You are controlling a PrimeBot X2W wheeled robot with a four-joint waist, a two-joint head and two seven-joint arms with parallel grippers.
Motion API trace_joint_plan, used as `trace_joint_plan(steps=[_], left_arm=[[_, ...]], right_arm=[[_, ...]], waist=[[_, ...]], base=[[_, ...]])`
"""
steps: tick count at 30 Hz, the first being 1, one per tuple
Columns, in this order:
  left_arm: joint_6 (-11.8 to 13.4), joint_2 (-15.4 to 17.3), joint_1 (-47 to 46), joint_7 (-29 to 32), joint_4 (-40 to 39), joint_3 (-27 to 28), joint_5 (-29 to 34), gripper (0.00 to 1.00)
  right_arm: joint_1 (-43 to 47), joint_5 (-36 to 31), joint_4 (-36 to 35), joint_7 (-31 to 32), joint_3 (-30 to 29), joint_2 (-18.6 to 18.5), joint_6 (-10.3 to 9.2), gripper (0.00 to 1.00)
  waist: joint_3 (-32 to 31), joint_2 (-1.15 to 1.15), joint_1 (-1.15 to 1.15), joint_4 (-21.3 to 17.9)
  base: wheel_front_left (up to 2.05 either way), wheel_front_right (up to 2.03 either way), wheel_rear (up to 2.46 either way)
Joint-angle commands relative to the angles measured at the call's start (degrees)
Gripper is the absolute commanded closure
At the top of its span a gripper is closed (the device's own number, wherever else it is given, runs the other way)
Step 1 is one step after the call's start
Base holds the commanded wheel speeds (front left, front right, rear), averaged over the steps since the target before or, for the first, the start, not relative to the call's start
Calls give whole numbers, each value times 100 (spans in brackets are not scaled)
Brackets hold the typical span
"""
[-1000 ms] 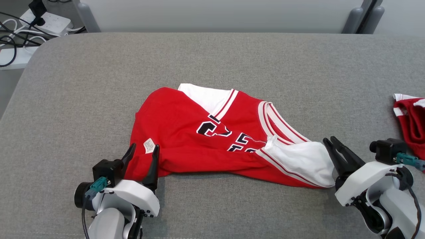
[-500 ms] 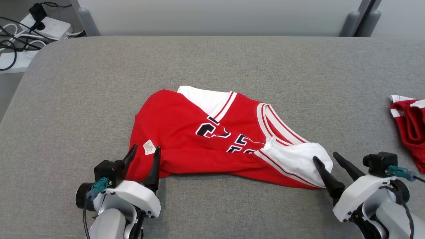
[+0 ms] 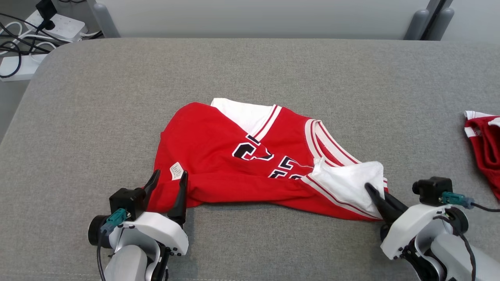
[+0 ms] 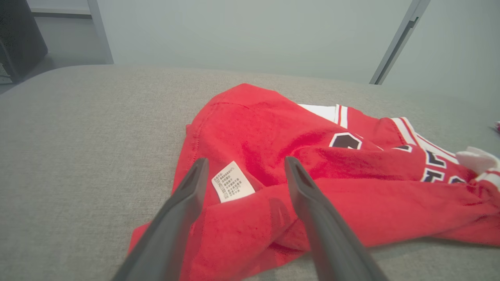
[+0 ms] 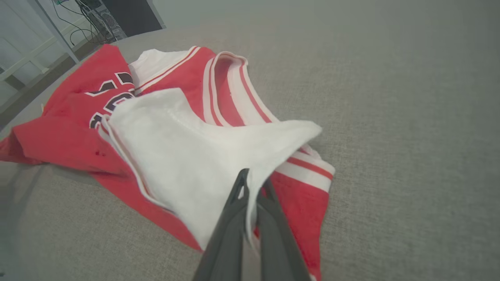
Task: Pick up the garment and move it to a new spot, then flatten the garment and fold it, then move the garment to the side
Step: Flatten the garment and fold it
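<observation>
Head view: garment (image 3: 203, 148) lies long axis left-right, neckline (image 3: 318, 136) toward robot's right.

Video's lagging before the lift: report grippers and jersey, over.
Right gripper shut on jersey, white corner. Left gripper open, fingers straddling red hem by label. Jersey crumpled on table. Second red garment far right, clear.

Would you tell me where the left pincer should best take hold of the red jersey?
Grip the jersey at its bunched fold beside the white care label, coming in low from the near edge. The cloth doubles over there into a raised ridge, and the open left pincer straddles it.
</observation>
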Motion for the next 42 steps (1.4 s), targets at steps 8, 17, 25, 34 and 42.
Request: trace_joint_plan(steps=[8,17,25,34,42], left_arm=[[54,131,-40,-35,-171,196,-28,0],[19,131,-79,-35,-157,210,-11,0],[26,131,-70,-35,-175,221,13,0],[14,131,-204,-35,-207,33,-63,0],[34,131,-310,-35,-366,-225,-193,0]], right_arm=[[-79,-471,-1403,-132,-247,-165,23,100],[-93,859,-2374,61,1682,-1099,23,0],[-338,1304,-2311,-120,1480,-1212,23,0],[-383,495,-1495,-132,-101,-762,23,0],[-1212,433,-270,-68,332,-403,23,0]], waist=[[22,0,0,-55],[44,0,0,-49],[77,0,0,-103],[215,0,0,125],[400,0,0,634]], base=[[0,0,0],[0,0,0],[0,0,0],[0,0,0],[0,0,0]])
